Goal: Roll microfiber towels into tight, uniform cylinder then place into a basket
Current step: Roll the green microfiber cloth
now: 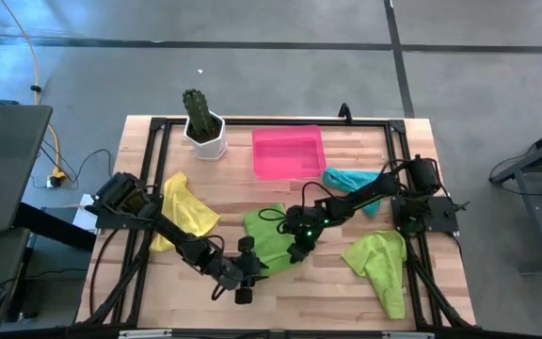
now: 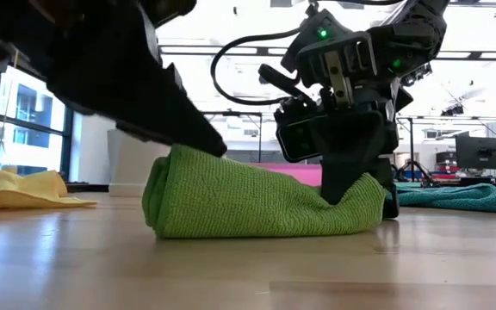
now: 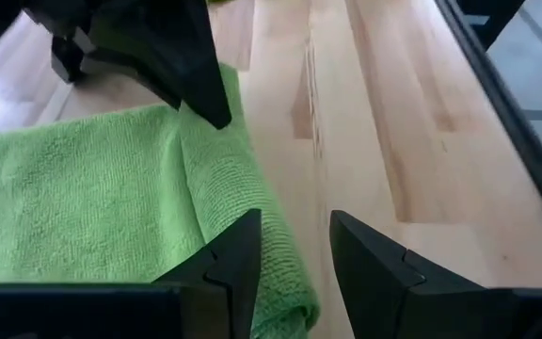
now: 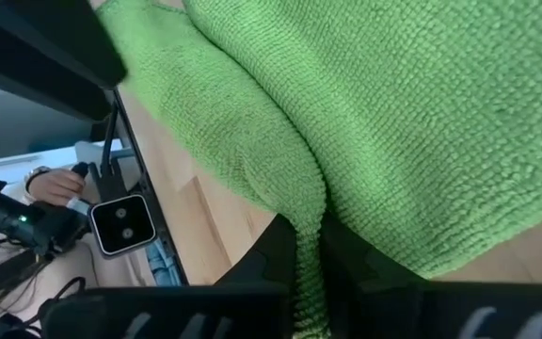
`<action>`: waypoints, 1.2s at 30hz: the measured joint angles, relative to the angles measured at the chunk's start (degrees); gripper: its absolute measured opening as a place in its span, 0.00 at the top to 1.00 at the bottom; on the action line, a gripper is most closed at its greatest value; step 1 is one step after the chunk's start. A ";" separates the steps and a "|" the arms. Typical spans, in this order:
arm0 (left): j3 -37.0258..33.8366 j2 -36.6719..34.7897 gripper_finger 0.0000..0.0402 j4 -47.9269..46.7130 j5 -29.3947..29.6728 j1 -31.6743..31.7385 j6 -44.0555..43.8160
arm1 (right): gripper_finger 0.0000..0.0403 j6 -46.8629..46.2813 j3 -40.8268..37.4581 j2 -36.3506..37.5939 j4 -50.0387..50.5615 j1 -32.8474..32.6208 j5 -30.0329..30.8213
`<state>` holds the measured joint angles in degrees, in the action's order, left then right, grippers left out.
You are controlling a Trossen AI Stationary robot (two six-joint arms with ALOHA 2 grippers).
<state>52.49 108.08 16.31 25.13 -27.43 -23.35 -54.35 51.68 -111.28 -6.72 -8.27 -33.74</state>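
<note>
Nubby lime green towel [image 2: 257,202], half-rolled mid-table, is lying pinched in the right gripper [image 4: 309,247]; the left gripper [image 3: 294,254] is hovering narrowly parted, straddling its rolled edge.

Even, bright indoor light fell on the table [image 1: 346,273]. In the low view, bright windows and ceiling lights glared behind dark, silhouetted arms; the nearest tabletop was blurred.
</note>
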 joint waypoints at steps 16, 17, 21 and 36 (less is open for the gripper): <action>0.22 6.56 0.70 1.17 -2.25 -0.23 -8.76 | 0.97 9.53 -0.04 0.00 -1.27 -0.02 0.32; 0.24 6.70 0.70 1.14 -2.24 -0.23 -9.21 | 0.96 12.42 -0.04 0.08 -1.37 0.00 0.20; 0.22 6.90 0.70 0.93 -2.45 -0.23 -9.75 | 0.87 24.20 -0.14 1.41 -1.40 -0.02 0.50; 0.11 7.05 0.70 0.55 -3.17 -0.21 -12.30 | 0.67 72.81 -0.13 12.03 1.92 -8.92 12.32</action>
<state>52.60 115.13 16.86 21.96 -27.64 -35.66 18.46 51.55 -99.25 -4.80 -17.19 -21.43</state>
